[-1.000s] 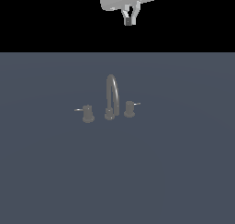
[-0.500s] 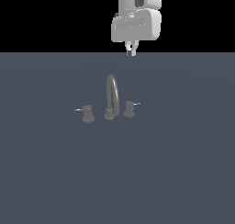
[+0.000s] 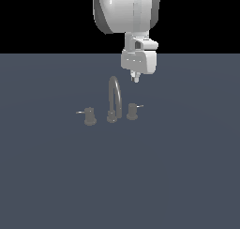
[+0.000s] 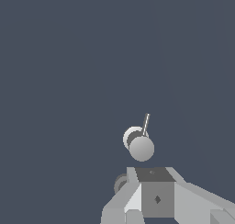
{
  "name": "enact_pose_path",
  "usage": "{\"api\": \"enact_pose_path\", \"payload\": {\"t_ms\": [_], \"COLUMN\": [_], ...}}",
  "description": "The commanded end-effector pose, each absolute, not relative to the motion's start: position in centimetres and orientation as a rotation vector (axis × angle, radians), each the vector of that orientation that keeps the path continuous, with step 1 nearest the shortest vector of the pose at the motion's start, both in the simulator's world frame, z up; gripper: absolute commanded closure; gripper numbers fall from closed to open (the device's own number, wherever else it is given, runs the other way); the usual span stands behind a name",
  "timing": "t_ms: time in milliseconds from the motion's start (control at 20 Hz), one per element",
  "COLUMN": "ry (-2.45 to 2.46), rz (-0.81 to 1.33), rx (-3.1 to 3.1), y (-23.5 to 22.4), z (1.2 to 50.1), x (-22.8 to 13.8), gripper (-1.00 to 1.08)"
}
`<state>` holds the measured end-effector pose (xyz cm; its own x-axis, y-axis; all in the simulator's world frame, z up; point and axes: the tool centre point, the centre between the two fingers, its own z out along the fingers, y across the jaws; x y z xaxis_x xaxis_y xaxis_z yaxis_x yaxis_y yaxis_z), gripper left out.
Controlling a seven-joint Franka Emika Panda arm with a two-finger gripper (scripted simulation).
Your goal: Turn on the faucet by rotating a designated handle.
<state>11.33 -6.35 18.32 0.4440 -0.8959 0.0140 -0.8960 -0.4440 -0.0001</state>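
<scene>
The faucet (image 3: 114, 97) is a small dark grey set on the flat surface, with a thin arched spout between two stubby knobs. The handle (image 3: 132, 111) is the knob on the exterior view's right, and its pale pin points rightward. My gripper (image 3: 136, 78) hangs above the handle, apart from it and level with the top of the spout, with its fingertips together and nothing held. In the wrist view the handle (image 4: 140, 148) shows from above with its pin (image 4: 146, 124), just beyond my gripper (image 4: 153, 179).
The twin knob (image 3: 89, 117), pin pointing leftward, stands on the exterior view's left of the spout. The blue-grey floor (image 3: 178, 176) spreads out on all sides. A round grey part (image 4: 120, 183) peeks out beside my fingers in the wrist view.
The arm has come down from the top of the exterior view. The gripper now hangs much lower, just above the handle. The faucet has not moved.
</scene>
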Motion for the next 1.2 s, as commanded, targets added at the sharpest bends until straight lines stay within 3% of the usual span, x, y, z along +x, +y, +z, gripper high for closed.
{"api": "enact_pose_path", "payload": {"t_ms": [0,550,1150], "ry": [-1.722,-1.914,-1.946], "rz": [0.016,0.003,-0.001], "rx": [2.621,2.49,2.466], "y": [-6.7,-7.6,-7.9], "z": [15.7,7.8,6.3], "x": [12.1,13.5,13.4], "gripper": [1.08,1.08,1.08]}}
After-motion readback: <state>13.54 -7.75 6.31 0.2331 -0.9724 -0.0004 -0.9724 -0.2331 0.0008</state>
